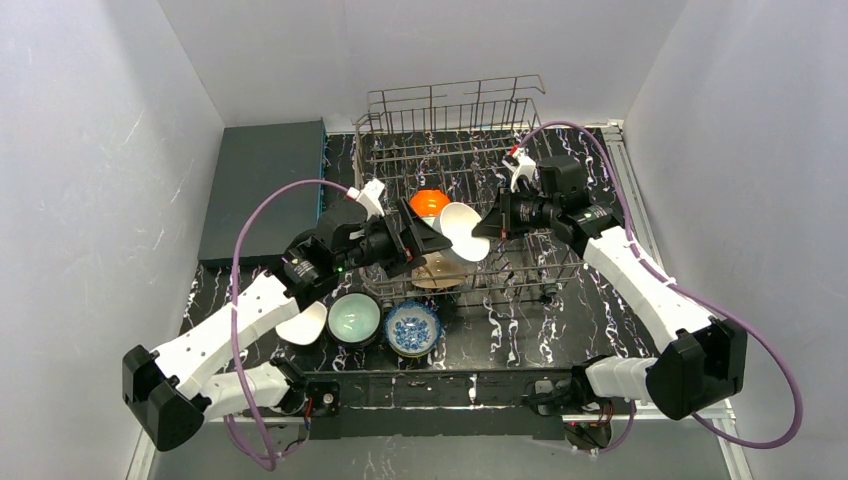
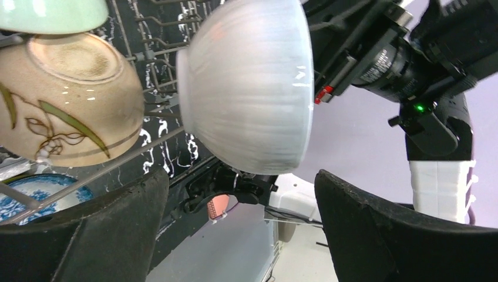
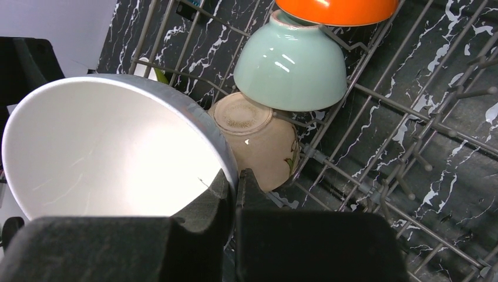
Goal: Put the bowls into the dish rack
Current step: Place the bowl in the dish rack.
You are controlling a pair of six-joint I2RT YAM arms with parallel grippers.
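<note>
My right gripper (image 3: 235, 182) is shut on the rim of a white bowl (image 3: 111, 153), holding it tilted over the front of the dish rack (image 1: 460, 180). My left gripper (image 1: 425, 240) is open just left of that white bowl (image 2: 252, 88), which sits beyond its fingertips (image 2: 88, 235) and untouched. Three bowls lie in the rack: an orange bowl (image 3: 337, 10), a mint green bowl (image 3: 290, 64) and a tan bowl (image 3: 258, 141) with a leaf pattern. On the table in front stand another mint bowl (image 1: 354, 317), a blue-and-white bowl (image 1: 412, 328) and a white bowl (image 1: 303, 325) partly under the left arm.
A flat dark grey slab (image 1: 265, 190) lies at the back left beside the rack. Rows of upright tines (image 3: 411, 170) fill the rack's right half. White walls close in on both sides and the back.
</note>
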